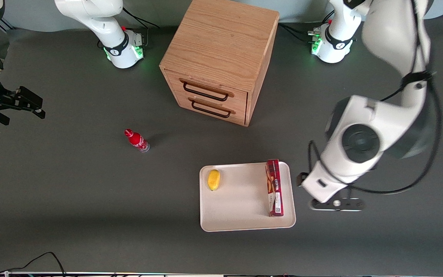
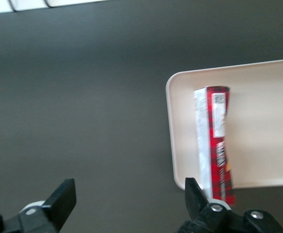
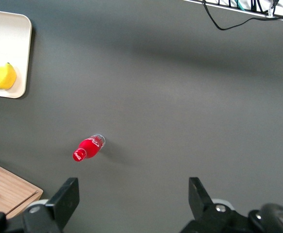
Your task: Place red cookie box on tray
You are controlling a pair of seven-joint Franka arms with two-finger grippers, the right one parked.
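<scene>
Long narrow red tartan cardboard cookie box (image 1: 274,187) lying on flat cream-white rectangular tray (image 1: 240,223), along its edge toward working arm, long axis toward front camera. Hand (image 2: 129,204) wide open, empty, over tabletop (image 1: 90,200) just beside tray.

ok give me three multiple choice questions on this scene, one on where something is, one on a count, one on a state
1. Where is the red cookie box?
A. on the tray, along the edge toward the working arm's end
B. on top of the wooden cabinet
C. on the table beside the red bottle

2. How many things lie on the tray?
A. one
B. two
C. four

3. What state is the end effector in?
A. shut on the box
B. shut on the lemon
C. open and empty, over the table beside the tray

Answers: 1 A, the box rests on the tray, one end out over the rim. 2 B, only box and lemon are on it. 3 C, its fingers stand wide apart with nothing between them.
</scene>
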